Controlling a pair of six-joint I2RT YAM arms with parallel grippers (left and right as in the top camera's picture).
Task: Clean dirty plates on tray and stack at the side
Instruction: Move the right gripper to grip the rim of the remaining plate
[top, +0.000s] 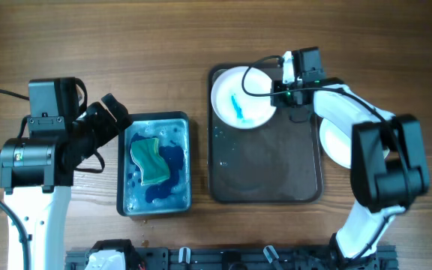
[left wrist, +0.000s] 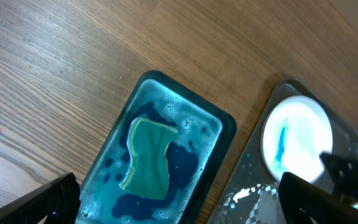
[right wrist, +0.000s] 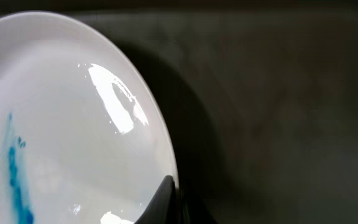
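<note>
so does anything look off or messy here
Only mess, nothing broken. The plate in the tray's far left corner carries a blue streak near its centre, with the right gripper shut on its rim. Droplets wet the tray floor beside it, and the blue tub holds murky blue suds around the sponge.
</note>
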